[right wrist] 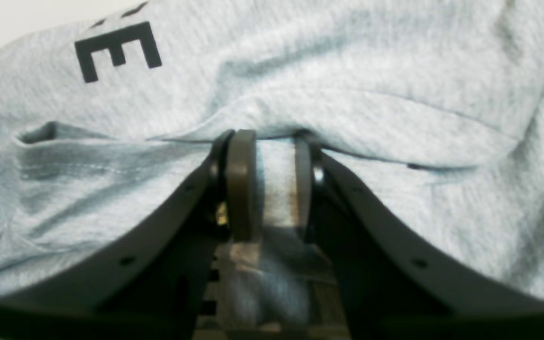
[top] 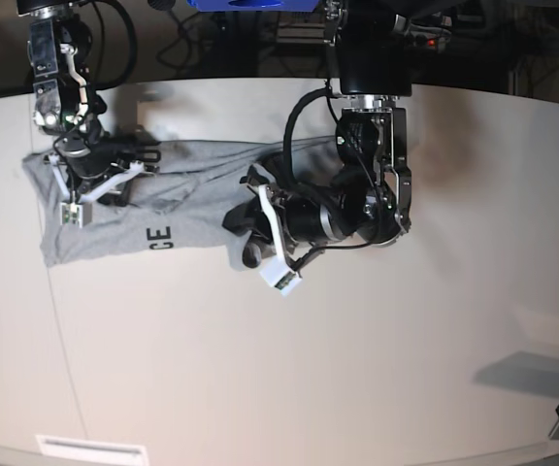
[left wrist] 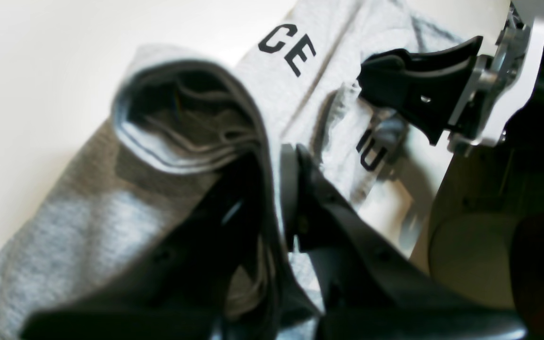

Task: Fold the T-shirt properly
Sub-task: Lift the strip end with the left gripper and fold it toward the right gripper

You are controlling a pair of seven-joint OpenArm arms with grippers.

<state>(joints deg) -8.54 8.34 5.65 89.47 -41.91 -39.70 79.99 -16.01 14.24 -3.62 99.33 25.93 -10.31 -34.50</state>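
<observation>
light heather-grey cotton T-shirt (top: 153,209) with black lettering lay bunched near the white bench's (top: 357,369) far-left corner | my left pincer (left wrist: 276,156) clamped its folded edge | my right pincer (right wrist: 269,141) hung part open over the shirt

Your left pincer (left wrist: 272,189) is clamped tight on a bunched fold of the T-shirt (top: 192,194), its arm bent low and curled inward. Your right pincer (right wrist: 268,184) hovers over the shirt with narrowly parted fingers (right wrist: 241,184), its arm reaching down from above.
</observation>
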